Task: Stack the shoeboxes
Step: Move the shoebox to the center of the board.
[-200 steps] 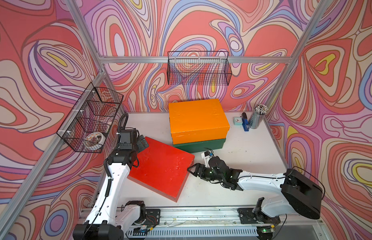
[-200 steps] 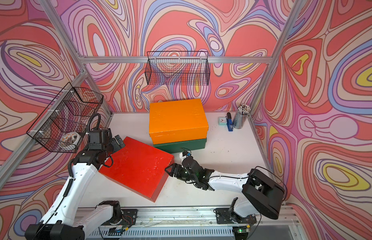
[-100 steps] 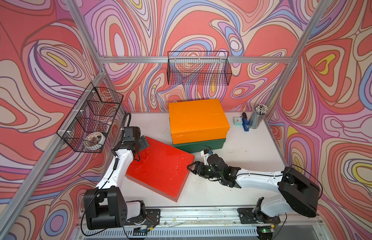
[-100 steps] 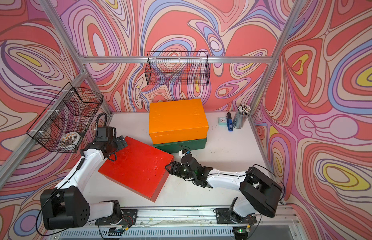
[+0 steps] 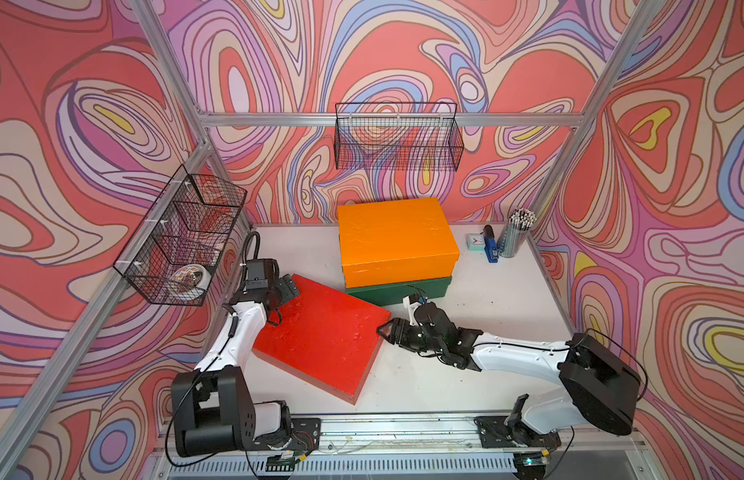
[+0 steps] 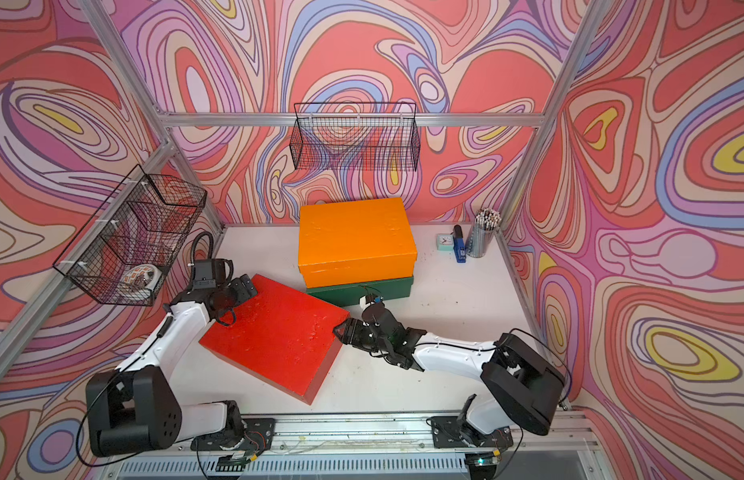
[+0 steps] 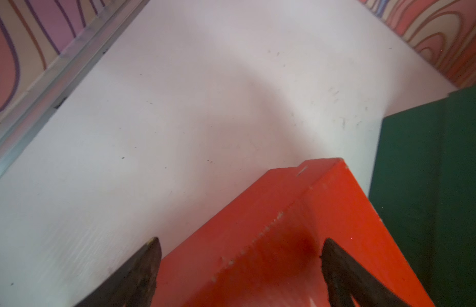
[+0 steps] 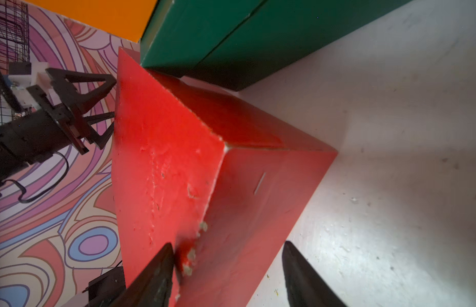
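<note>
Orange box atop green box; red box askew, corner against green.

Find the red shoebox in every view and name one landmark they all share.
In a top view: the red shoebox lies skewed, left of centre, in front of the green shoebox.
In a top view: the red shoebox shows at the same spot.
Left wrist: one red corner, close up.
Right wrist: a red corner fills the middle.
Shared landmark: the green shoebox, beside it in all four.
</note>
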Tool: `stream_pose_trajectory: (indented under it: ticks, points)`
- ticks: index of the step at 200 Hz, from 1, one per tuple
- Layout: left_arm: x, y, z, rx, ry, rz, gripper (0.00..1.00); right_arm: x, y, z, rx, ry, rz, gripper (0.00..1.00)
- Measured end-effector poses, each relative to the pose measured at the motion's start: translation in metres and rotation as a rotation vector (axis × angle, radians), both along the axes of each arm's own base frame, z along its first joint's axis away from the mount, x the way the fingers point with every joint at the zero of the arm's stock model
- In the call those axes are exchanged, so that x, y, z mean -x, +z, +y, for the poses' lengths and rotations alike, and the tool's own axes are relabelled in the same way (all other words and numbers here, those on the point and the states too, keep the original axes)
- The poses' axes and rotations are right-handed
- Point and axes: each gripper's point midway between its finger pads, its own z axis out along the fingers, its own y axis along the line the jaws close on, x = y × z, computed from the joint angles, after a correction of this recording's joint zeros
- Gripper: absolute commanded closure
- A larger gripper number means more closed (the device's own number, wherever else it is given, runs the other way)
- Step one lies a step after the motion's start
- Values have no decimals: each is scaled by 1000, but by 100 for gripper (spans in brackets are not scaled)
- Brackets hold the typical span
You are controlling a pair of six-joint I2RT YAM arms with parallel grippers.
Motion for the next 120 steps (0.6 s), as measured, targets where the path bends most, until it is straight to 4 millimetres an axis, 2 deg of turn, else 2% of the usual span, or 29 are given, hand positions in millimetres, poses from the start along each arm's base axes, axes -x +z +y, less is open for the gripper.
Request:
stream_pose_trajectory:
  ticks: [73,84,102,120]
  points:
    - [50,11,-51,218,-115,-187,6,-23,0,-44,24,-83,20,37]
    - [59,1,-59,251,-131,-163,6,-26,0,-51,29,-98,23,38]
    - [84,-29,-83,329,-167,-50,7,-31,-1,-63,42,-122,32,37]
    - [90,-24,-99,351,-216,-50,7,-36,0,-75,47,-145,39,37]
